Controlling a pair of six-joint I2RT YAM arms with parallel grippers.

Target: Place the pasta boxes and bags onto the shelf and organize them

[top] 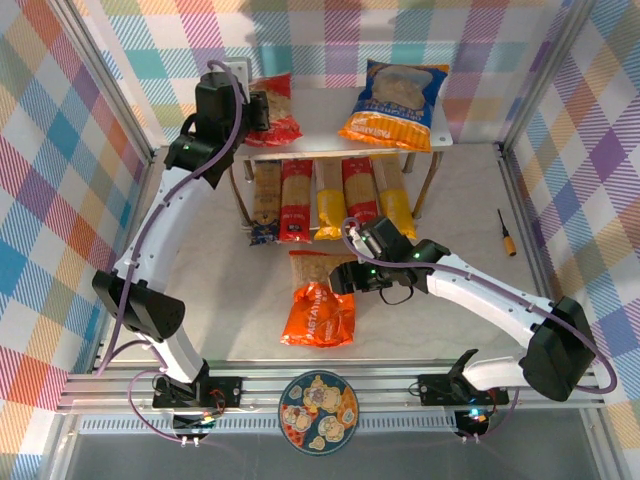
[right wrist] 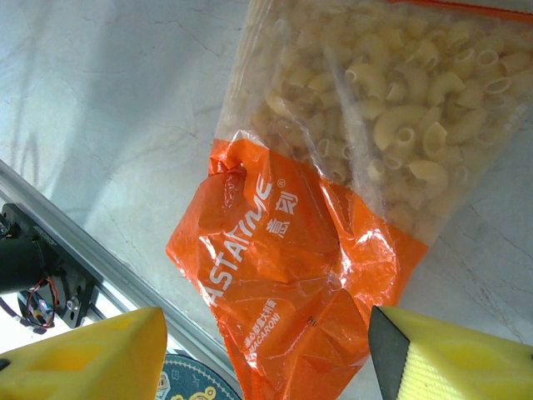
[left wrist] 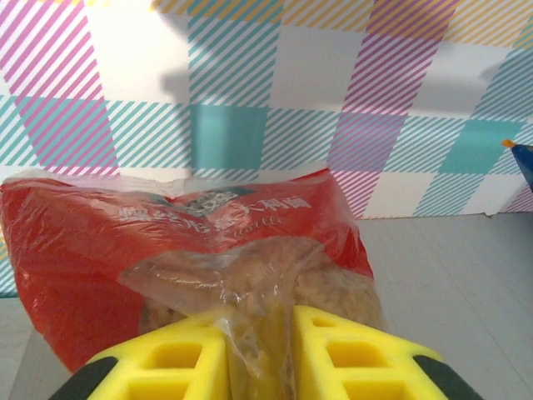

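Observation:
A red bag of short pasta lies on the left of the shelf, and a blue bag with an orange band lies on its right. My left gripper is at the red bag; its jaws stand slightly parted with the bag's clear edge loose between them. Under the shelf lie the pasta boxes: tan, red, yellow, red, yellow. My right gripper hovers open over the orange bag, its fingers wide on either side of the bag.
An orange-handled screwdriver lies at the right of the table. A round cartoon plate sits on the front rail between the arm bases. Checked walls close in the back and both sides.

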